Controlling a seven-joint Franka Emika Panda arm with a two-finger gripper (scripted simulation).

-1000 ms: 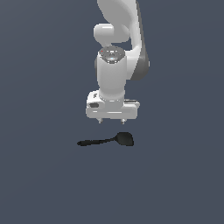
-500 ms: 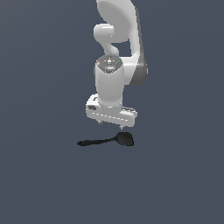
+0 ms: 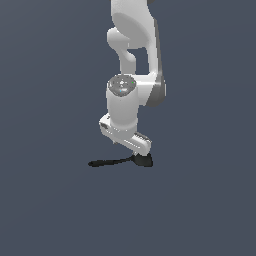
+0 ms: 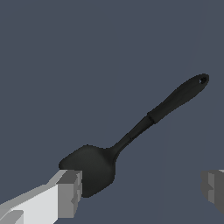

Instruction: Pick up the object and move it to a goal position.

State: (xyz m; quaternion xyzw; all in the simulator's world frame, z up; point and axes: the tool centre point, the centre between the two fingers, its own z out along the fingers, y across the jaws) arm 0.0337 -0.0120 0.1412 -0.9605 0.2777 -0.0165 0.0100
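Observation:
The black spatula lies flat on the dark grey floor, its handle toward the exterior view's left and its broad head toward the right. My gripper hangs just above the head end and hides part of it. In the wrist view the spatula lies diagonally, with its head beside one fingertip. The other fingertip stands far off on the other side. The gripper is open and empty.
The dark grey floor spreads flat all around the spatula. The white arm rises above the gripper. Nothing else shows.
The gripper has turned about its vertical axis and come lower, closer to the spatula's head. The spatula has not moved.

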